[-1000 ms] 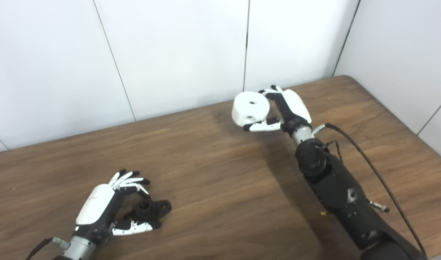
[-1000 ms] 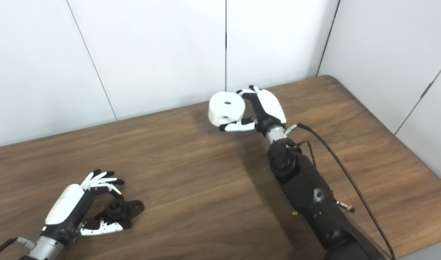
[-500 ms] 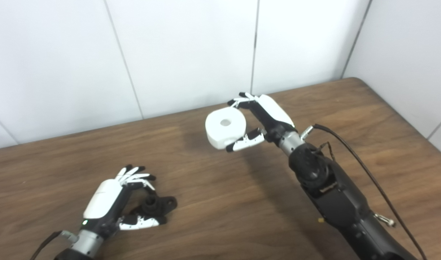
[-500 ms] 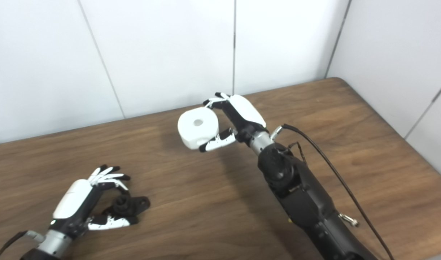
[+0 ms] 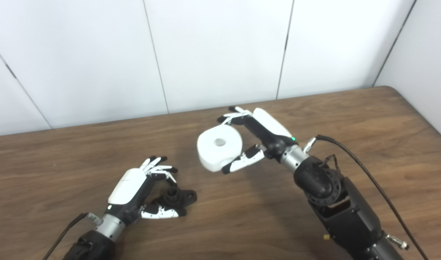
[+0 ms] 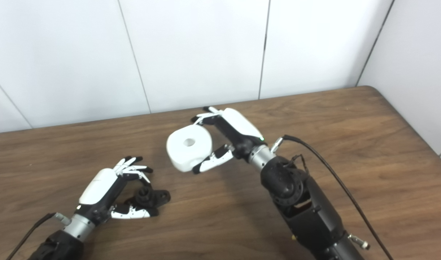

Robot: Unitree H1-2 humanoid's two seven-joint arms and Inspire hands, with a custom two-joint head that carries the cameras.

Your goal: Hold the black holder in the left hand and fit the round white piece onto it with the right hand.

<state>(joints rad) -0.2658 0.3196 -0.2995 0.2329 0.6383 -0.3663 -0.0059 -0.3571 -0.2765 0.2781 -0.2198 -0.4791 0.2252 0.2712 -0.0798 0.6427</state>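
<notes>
We see little between the two head views that differs: the right eye view takes in more of the left forearm and its cable at the bottom edge, and also shows more of the bare table towards the right corner. Our right hand is lifted above the table with its fingers curled over the far side of the round white piece and the thumb pressed up against its near side, so the piece is pinched between them and carried clear of the wood. That piece is a thick, smooth, matte white disc with rounded edges and a round hole in the middle of its upper face, tilted slightly towards the cameras. Our left hand lies low at the near left of the table, its fingers bent over the black holder and its thumb stretched along the near side; the fingertips seem to touch the holder, but we cannot tell from either view how firmly it is gripped or whether it still sits on the table. The holder is a small dull black part with an upright stub and a flat lobe with a hole pointing right. It lies well apart from the white piece, below and left of it. The table is brown wood grain, and behind it stand plain white wall panels with dark seams.
</notes>
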